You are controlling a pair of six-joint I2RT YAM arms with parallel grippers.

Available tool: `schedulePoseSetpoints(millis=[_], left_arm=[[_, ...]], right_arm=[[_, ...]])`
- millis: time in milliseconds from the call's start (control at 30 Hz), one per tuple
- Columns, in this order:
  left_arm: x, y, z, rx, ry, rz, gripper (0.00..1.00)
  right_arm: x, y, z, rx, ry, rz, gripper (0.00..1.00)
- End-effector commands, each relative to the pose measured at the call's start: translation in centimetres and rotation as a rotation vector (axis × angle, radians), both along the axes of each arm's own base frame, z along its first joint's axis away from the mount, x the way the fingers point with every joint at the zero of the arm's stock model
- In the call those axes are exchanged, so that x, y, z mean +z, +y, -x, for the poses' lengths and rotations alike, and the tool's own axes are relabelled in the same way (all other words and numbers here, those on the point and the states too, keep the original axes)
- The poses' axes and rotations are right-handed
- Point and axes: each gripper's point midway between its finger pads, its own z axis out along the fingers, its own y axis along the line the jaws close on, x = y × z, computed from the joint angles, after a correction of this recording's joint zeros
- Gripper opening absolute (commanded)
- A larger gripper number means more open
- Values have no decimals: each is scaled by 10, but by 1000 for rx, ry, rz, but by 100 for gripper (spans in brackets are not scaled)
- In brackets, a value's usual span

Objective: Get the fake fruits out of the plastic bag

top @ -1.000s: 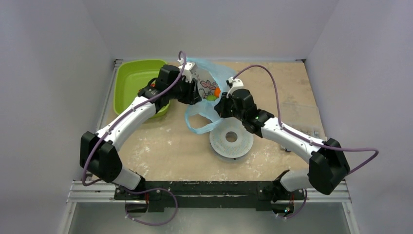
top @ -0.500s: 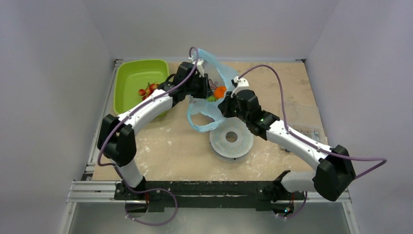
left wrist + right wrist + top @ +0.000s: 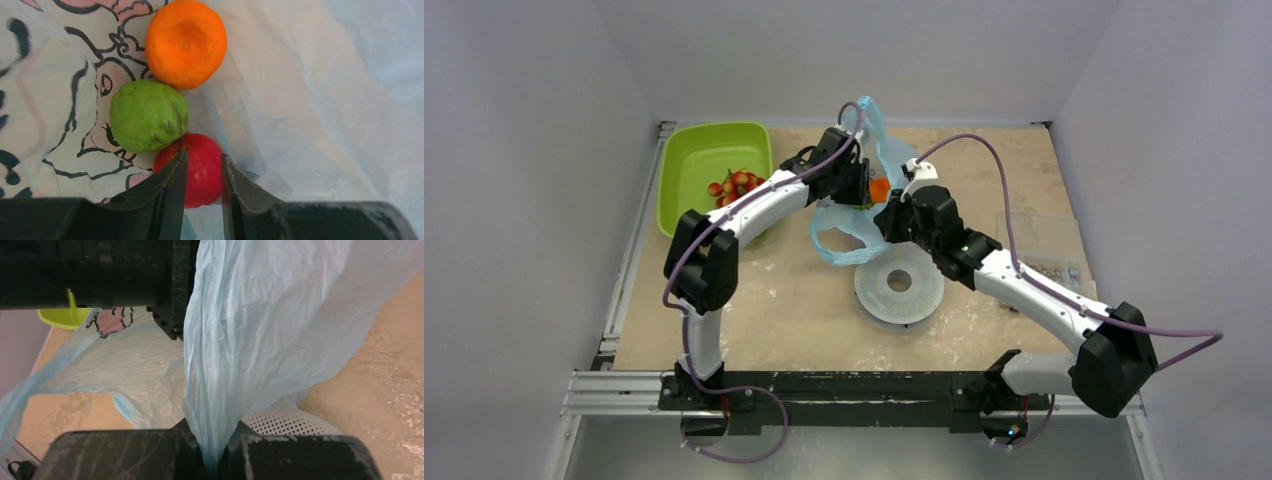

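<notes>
Inside the plastic bag (image 3: 310, 100), on its printed white panel, lie three fake fruits in a row: an orange one (image 3: 186, 42), a green one (image 3: 147, 116) and a red round one (image 3: 202, 172). My left gripper (image 3: 203, 156) reaches into the bag, its two fingers open above the red fruit. From above, the left gripper (image 3: 860, 186) sits in the bag's mouth beside the orange fruit (image 3: 879, 188). The right gripper (image 3: 212, 450) is shut on a bunched fold of the light-blue bag (image 3: 260, 340), holding it up. A cluster of small red balls (image 3: 736, 184) lies in the tray.
The lime-green tray (image 3: 694, 150) stands at the back left of the table. A white perforated disc (image 3: 900, 285) lies just in front of the bag, under the right arm. One bag handle loop (image 3: 839, 235) droops onto the table.
The left arm has moved right and down, from the bag's mouth further into the bag, and its jaws have narrowed. The right gripper kept its hold on the bag.
</notes>
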Motion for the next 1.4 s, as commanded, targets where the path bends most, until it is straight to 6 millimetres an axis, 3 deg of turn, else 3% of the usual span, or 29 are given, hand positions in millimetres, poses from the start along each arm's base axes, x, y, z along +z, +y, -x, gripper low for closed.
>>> schedulePoseSetpoints(millis=[0,233,467,933,1000,1200,1367], left_arm=[[-2,-10,5,-52,11,-29,33],[-30,-16,27,-167,95,-103,45],[-46,-6,54,-242,146,-151,56],[-84,-4,68,-256,221,-222,68],[-90,-3,69,-256,234,-226,76],[-96,-6,67,-249,237,-222,75],[-81,-7,61,-246,191,-212,64]], right_arm=[[15,-7,2,-18,-40,-16,0],[10,-11,5,-22,-32,-8,0],[6,-10,5,-17,-25,-5,0],[0,-9,6,-15,-15,-1,0],[0,-10,5,-18,-17,-1,0],[-3,-9,5,-15,-15,3,0],[-1,-9,5,-14,-18,-1,0]])
